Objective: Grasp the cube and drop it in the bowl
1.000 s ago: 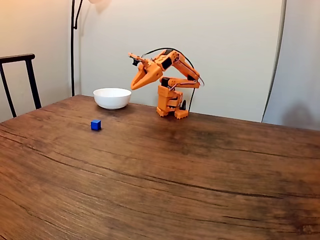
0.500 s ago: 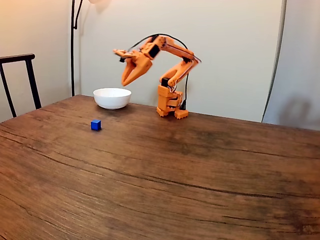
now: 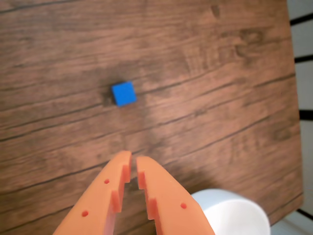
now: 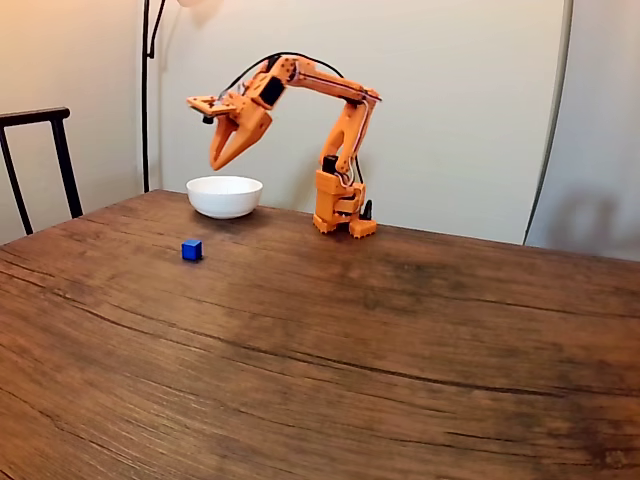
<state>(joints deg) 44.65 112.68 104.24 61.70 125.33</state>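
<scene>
Cube (image 4: 192, 250) of bright blue sits alone on the wooden table (image 4: 400, 340), in front of the white bowl (image 4: 224, 196) and a little to its left in the fixed view, well apart from it. In my wrist view the cube (image 3: 123, 93) lies flat on the grain ahead of my fingers (image 3: 133, 157), slightly to the left of their tips, with bare wood between us. My two orange fingers are nearly together there, only a thin slit showing between them, and nothing is held in that slit. The rounded white side of the bowl (image 3: 230, 213) shows at the lower right of my wrist view, just beside my right-hand finger.

In the fixed view my arm (image 4: 340, 130) rises from its orange base (image 4: 340, 210) near the back edge of the table, just right of the bowl, and arches over to the left. My fingers (image 4: 215, 164) hang in the air above the bowl, pointing down and leftward, clear of both the bowl and the table. A black cable loops over my upper arm. A dark chair (image 4: 40, 160) stands at the left edge of the table, and a thin black lamp pole (image 4: 146, 100) runs up the pale wall behind the bowl
</scene>
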